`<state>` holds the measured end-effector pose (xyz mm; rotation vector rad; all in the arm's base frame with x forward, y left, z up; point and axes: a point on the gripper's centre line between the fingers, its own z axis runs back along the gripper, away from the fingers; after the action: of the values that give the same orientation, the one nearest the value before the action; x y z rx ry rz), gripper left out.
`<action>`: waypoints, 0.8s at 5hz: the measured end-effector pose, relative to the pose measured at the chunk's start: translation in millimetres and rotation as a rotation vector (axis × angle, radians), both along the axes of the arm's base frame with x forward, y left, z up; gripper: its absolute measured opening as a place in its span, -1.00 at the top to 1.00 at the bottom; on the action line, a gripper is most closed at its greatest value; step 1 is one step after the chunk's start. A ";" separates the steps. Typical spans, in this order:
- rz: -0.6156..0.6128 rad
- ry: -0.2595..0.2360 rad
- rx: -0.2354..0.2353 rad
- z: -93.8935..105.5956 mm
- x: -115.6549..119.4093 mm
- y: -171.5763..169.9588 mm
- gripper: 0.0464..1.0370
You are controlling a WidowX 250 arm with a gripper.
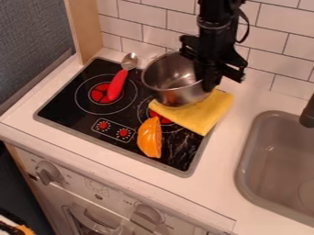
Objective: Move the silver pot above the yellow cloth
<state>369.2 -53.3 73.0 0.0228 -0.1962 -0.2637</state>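
White tiles (pixel 260 62) line the wall behind a white desk (pixel 224 176), and a black stove top (pixel 73 103) is set into it. A black robot arm (pixel 215 34) hangs over the stove top's back right part. Its fingers (pixel 210 83) are closed on the right side of the silver pot (pixel 181 95), which sits tilted over the stove top's back right area. The yellow cloth (pixel 205 114) lies across the stove top's right edge, partly under the pot; whether the 2 touch cannot be told. On the stove top's left half is 1 spoon (pixel 116 86) with a red handle, its bowl toward the back edge. An orange toy food piece (pixel 149 137) lies on the stove top's front right part. The gray sink (pixel 270 160) is to the stove top's right.
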 end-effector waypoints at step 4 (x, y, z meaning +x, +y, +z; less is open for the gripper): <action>0.003 0.005 0.005 -2.4 -5.7 2.2 -0.10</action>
<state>363.5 -51.1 70.6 0.0277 -0.1902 -0.2613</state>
